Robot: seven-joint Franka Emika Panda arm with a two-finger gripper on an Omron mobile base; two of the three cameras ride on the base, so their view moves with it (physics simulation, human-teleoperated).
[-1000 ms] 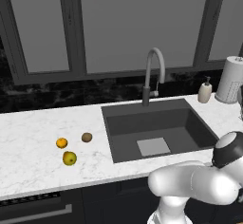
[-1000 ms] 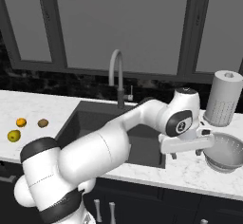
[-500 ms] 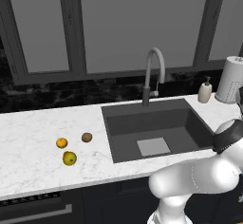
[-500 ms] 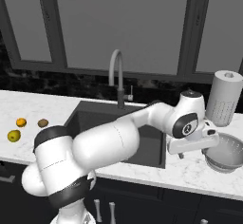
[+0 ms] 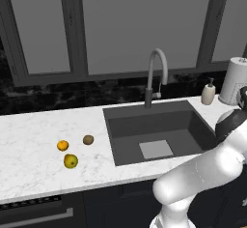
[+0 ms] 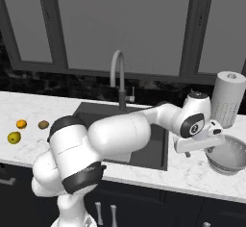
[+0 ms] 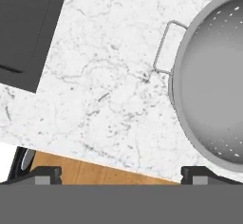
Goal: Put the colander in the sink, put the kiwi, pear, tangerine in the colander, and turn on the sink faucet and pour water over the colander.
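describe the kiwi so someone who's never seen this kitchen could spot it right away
Start at the dark sink set into the white marble counter, then look at the counter to its left, where three small fruits lie together. The kiwi is the one nearest the sink: a dull brown oval, unlike the bright orange tangerine and the larger yellow-green pear.

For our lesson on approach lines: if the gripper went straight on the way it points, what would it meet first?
Probably the white marble counter, just beside the round silver metal colander's side handle; the open gripper points down at bare stone, though depth is uncertain.
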